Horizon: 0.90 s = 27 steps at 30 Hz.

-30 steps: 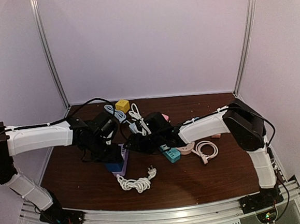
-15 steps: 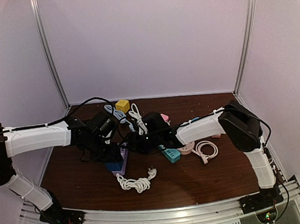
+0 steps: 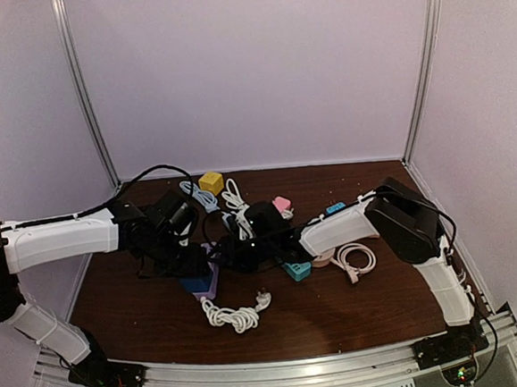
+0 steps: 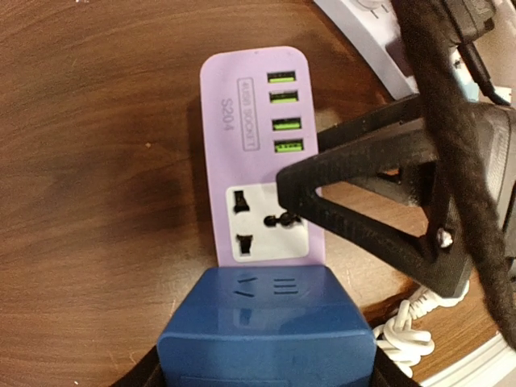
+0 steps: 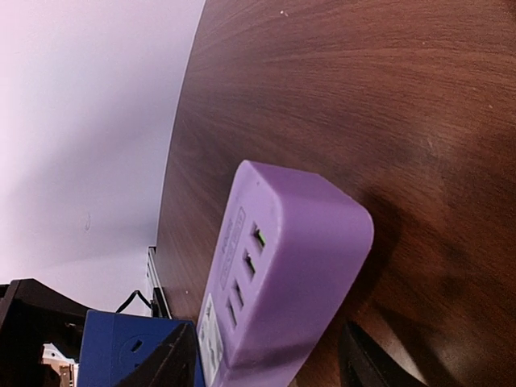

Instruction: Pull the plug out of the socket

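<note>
Overhead, the left arm reaches in from the left and the right arm from the right, and their tips meet near the middle of the counter. The blue plug sits there in the near end of the purple socket strip, under the tip of the left arm. The fingers are too small to judge from up here. Around them lie a yellow cube at the back, a teal strip near the right arm and a coiled white cable in front.

Seen from the left wrist, the plug is seated at the end of the socket strip closest to the camera, next to a free outlet and a row of four green ports. The left fingers show as dark edges against both sides of the plug, closed on it. One of the right fingers, a black triangle, comes in from the right with its tip over the strip's edge beside the free outlet.

From the right wrist, the rounded far end of the socket strip lies between the right fingers, which straddle it at a middling width. One finger is on the port side and the other is just beside the opposite side. I cannot tell whether they are clamping it. The plug shows behind, low on the left.
</note>
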{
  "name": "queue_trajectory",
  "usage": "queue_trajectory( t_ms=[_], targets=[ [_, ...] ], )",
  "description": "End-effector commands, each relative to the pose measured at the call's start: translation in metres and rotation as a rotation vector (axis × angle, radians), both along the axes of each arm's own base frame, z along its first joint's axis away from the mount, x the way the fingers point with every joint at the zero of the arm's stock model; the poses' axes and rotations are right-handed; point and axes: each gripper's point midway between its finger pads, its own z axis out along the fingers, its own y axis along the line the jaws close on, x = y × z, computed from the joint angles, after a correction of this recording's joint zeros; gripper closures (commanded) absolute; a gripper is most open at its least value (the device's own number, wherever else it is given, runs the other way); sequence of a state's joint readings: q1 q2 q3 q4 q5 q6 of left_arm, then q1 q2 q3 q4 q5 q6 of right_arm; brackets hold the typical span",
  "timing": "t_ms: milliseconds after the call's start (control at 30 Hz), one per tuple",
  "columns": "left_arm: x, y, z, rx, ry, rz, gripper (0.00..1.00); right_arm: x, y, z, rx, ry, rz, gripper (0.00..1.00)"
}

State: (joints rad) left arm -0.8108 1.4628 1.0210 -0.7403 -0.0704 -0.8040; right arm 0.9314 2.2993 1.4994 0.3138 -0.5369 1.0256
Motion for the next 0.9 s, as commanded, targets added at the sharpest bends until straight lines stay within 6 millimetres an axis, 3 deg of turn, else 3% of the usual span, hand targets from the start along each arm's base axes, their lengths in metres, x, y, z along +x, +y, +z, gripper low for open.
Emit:
queue_trajectory(
  t_ms=[0, 333, 500, 867],
  targets=[
    [0.013, -0.018, 0.032, -0.115, -0.087, 0.007, 0.71, 0.002, 0.009, 0.004, 0.098, 0.024, 0.012, 0.45],
    [0.013, -0.025, 0.036, -0.164, -0.068, 0.015, 0.72, 0.006, 0.003, 0.007, 0.095, 0.002, -0.019, 0.84],
    [0.016, -0.029, 0.050, -0.203, -0.075, 0.028, 0.73, 0.012, -0.003, -0.001, 0.031, -0.029, -0.048, 0.96],
    [0.015, -0.029, 0.093, -0.261, -0.167, -0.024, 0.74, 0.020, -0.013, -0.013, -0.007, 0.007, -0.122, 1.00]
  ],
)
